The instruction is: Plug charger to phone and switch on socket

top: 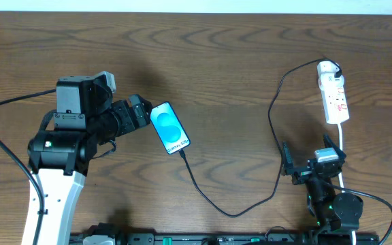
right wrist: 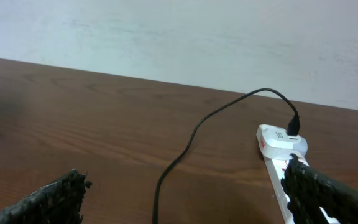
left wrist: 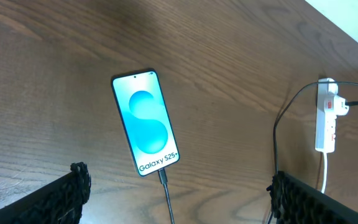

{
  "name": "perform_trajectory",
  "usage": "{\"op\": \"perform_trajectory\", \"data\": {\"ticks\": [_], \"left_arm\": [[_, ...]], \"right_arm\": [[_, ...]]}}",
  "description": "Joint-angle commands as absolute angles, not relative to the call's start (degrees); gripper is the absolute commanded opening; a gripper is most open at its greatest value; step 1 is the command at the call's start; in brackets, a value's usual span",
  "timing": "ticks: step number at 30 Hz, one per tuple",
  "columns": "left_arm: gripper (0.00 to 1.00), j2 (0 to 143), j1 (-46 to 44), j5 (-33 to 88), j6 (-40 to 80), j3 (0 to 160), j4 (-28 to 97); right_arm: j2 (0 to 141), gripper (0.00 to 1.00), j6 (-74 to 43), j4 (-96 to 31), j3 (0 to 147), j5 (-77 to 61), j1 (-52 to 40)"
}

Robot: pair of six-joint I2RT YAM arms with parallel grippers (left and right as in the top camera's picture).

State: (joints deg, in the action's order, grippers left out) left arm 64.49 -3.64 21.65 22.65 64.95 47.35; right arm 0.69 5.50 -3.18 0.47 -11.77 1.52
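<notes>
Charger (left wrist: 166,199) runs from socket (top: 334,95) into bottom edge of phone (top: 170,128); left gripper (top: 140,112) and right gripper (top: 311,159) both spread wide, nothing held.

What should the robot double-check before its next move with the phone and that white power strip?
1. Charger tip in the phone: ok, the cable meets the phone's bottom edge.
2. Charger's other end in the socket: ok, it sits plugged in at the far end.
3. Socket switched on: cannot tell, the switches are too small to read.
4. Left pincer empty: ok, open and holding nothing, beside the phone.
5. Right pincer free for the switch: ok, open and empty, short of the socket.
</notes>
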Motion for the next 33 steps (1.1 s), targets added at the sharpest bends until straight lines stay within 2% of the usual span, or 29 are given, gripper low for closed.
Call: {"op": "perform_trajectory", "data": {"ticks": [1, 33], "left_arm": [[0.94, 64.1, -3.6, 21.1, 22.5, 66.0, 47.3], [0.94, 63.0, -3.6, 19.1, 22.5, 65.8, 47.5]], "right_arm": [[0.3, 0.99, 4.8, -3.4, 0.3, -11.0, 1.1], [0.3, 0.99, 4.8, -3.4, 0.3, -11.0, 1.1]]}}
